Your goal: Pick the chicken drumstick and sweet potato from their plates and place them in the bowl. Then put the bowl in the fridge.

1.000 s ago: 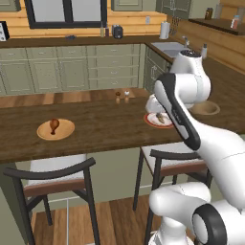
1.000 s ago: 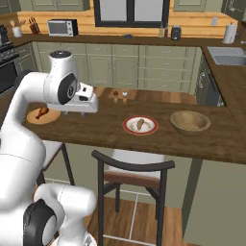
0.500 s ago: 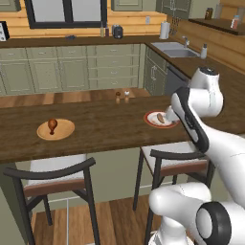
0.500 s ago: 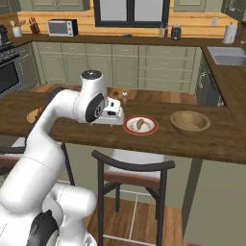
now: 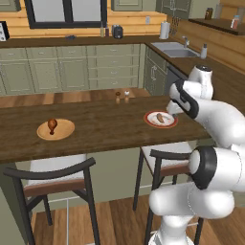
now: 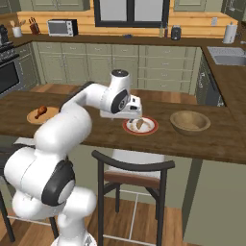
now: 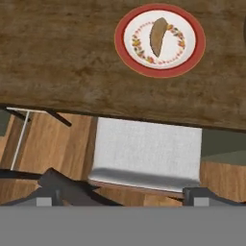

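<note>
1 sweet potato (image 7: 157,36) lies lengthwise across its plate (image 7: 129,55).

I am standing in a home kitchen, rendered rather than real. Sage-green cabinets (image 6: 144,65) are lining the far wall under a wooden worktop, a microwave (image 6: 63,27) is sitting on it, and a sink (image 5: 178,49) is shining in the corner. A dark wooden surface (image 5: 95,127) is serving as a breakfast bar, with stools (image 6: 132,178) tucked beneath and salt and pepper shakers (image 5: 122,95) waiting on top.
</note>
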